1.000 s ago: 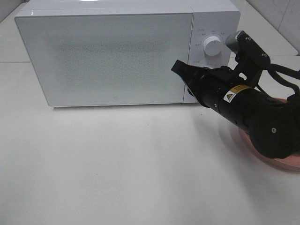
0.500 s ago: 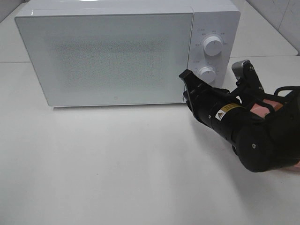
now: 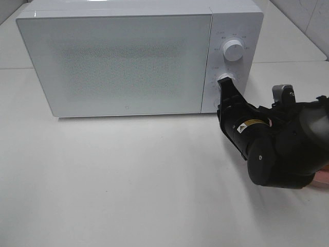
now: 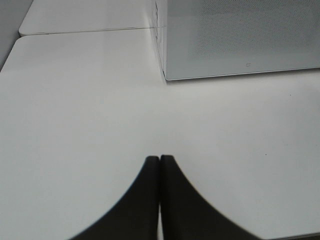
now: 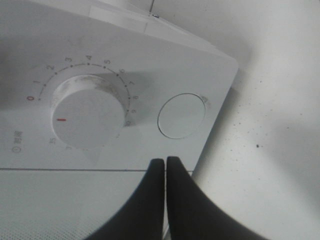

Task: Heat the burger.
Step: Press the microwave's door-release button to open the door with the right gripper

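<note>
- Surface: white table (image 3: pixel 128 180), matte, w/ a seam line running behind the microwave; light tiled wall at the far right corner in the high view.
- Microwave (image 3: pixel 123 62): white, stands at the back of the table, door shut. The speckled door panel is not see-through, so can't tell what's inside.
- Control panel on the microwave's right side: upper knob (image 3: pixel 234 50) in full view, lower knob (image 5: pixel 87 117) w/ a numbered dial ring & a red mark on its face, round button (image 5: pixel 181 116) just beside it.
- Right gripper (image 5: pixel 165 162): fingers pressed together, nothing between them. Tip is up close to the panel, near the lower knob & the round button; can't tell if it touches.
- Right arm: black, bulky, fills the right side of the high view.
- Pink plate (image 3: pixel 324 179): only a sliver shows at the right edge, behind the right arm.
- Burger: not seen in any view, hidden or out of frame, so can't tell where it sits.
- Left gripper (image 4: pixel 160 162): fingers clenched tip to tip, empty, over bare table, well apart from the microwave's front left corner.
</note>
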`<state>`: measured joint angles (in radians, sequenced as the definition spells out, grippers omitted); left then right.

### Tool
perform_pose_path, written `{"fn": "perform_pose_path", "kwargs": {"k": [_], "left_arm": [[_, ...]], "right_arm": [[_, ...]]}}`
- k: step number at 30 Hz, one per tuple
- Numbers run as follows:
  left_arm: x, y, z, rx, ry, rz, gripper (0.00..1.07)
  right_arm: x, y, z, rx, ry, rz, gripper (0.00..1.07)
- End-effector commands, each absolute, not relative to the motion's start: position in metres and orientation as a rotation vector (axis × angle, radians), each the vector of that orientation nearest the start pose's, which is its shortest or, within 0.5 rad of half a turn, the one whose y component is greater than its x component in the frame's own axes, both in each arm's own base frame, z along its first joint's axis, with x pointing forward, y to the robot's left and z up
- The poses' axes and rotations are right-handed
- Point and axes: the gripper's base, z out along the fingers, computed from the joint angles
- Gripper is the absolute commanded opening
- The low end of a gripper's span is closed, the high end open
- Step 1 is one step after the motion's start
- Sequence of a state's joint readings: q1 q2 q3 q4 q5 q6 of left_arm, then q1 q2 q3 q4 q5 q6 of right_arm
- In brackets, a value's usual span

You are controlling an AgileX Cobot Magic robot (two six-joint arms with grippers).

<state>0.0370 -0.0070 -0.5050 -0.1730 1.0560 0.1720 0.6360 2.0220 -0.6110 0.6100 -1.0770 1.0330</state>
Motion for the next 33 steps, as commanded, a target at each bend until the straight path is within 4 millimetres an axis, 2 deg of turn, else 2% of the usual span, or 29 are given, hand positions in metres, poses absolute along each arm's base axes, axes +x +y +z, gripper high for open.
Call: {"fn": "perform_pose_path", "kwargs": {"k": [1,6,8,11,13,16,29,33], "left_arm": [[-0.008,-0.014,0.280,0.150,1.985,-0.076,0.00],[-0.008,-0.014,0.280,0.150,1.985,-0.076,0.00],[-0.008,-0.014,0.280,0.150,1.985,-0.076,0.00],[-0.008,-0.014,0.280,0.150,1.985,-0.076,0.00],[-0.008,-0.014,0.280,0.150,1.985,-0.076,0.00],[-0.008,-0.014,0.280,0.150,1.985,-0.076,0.00],[-0.008,-0.014,0.280,0.150,1.985,-0.076,0.00],[-0.008,-0.014,0.280,0.150,1.985,-0.076,0.00]], "right_arm": [[0.285,0.153,0.100,1.013,1.629,0.874,0.00],[0.295,0.154,0.094,1.076,1.582,0.847,0.00],[0.304,0.152,0.092,1.119,1.549,0.829,0.00],[0.307,0.152,0.092,1.110,1.557,0.834,0.00],[0.319,0.149,0.091,1.103,1.553,0.843,0.00],[0.325,0.149,0.089,1.081,1.574,0.854,0.00],[0.327,0.148,0.082,1.112,1.591,0.833,0.00],[0.332,0.154,0.083,1.066,1.585,0.862,0.00]]}}
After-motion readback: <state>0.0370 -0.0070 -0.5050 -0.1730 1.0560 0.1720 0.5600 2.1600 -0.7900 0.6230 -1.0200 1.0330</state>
